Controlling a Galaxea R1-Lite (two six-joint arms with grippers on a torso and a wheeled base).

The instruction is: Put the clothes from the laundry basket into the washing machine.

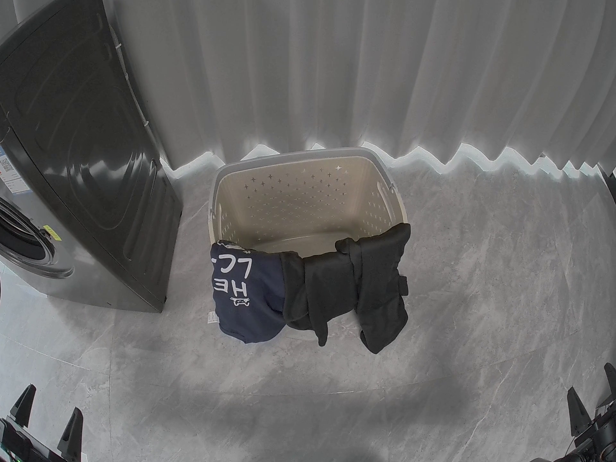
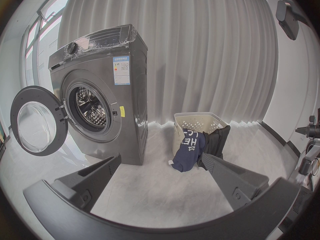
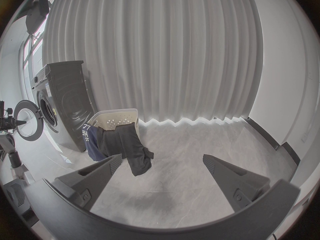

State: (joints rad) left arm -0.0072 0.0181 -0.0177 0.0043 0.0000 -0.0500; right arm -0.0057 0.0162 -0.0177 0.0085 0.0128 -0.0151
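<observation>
Over basket (image 1: 301,154) rim: perhaps two clothes (image 1: 321,283), beyond left pincer (image 2: 160,156), right pincer (image 3: 162,157), both spread.

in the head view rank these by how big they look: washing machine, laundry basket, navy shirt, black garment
1. washing machine, largest even though the picture's edge cuts it off
2. laundry basket
3. black garment, draped over the basket's front rim
4. navy shirt, hanging beside it on the same rim, clearly smaller

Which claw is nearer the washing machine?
Left. The left claw is low, in front of the washing machine; the right claw is across, past the laundry basket.
</observation>
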